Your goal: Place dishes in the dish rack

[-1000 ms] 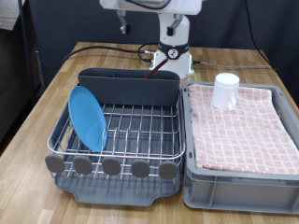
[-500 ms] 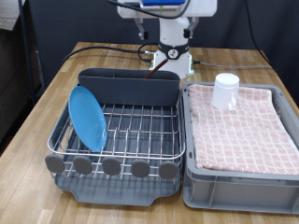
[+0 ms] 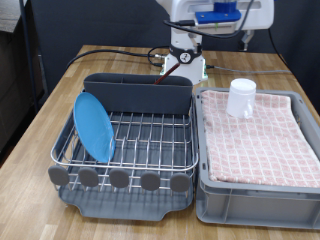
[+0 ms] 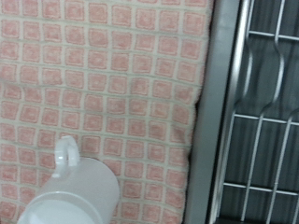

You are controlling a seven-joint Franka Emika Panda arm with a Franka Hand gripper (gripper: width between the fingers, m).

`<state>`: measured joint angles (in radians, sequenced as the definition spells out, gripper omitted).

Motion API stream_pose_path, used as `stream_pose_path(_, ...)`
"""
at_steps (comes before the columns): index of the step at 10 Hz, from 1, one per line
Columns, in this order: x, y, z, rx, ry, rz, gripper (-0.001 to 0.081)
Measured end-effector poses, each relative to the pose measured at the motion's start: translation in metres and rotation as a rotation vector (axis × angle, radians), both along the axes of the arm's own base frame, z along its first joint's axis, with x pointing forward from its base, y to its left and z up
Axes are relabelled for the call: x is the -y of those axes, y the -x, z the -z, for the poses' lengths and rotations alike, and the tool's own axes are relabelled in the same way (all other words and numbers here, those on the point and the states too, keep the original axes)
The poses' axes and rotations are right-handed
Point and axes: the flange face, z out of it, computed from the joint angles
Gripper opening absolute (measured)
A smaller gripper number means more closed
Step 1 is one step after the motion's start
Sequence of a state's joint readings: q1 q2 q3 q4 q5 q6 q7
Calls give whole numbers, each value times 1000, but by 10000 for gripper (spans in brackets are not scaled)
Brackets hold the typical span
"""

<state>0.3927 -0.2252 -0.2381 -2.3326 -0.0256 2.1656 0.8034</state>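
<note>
I've swung the arm (image 3: 220,15) right, above the mug (image 3: 241,97); plate (image 3: 95,125) racked; finger state unclear to me.

A wooden table (image 3: 50,115) carries the dish rack (image 3: 125,150). Just beside the rack, on the exterior view's right, sits a grey bin (image 3: 255,190)

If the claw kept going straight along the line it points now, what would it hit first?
Probably the pink checkered cloth in the grey bin, beside the white mug; depth is unclear, though the claw itself is in view.
</note>
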Motion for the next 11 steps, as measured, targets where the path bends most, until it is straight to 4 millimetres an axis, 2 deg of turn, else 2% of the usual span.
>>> stream_pose_path(3, -42, 14, 4, 0, -3, -2, 802)
stream_pose_path(5, -58, 20, 3, 0, -3, 0, 802)
stream_pose_path(8, -67, 33, 11, -87, 28, -21, 802)
stream_pose_path(11, -71, 33, 35, -163, 41, -47, 802)
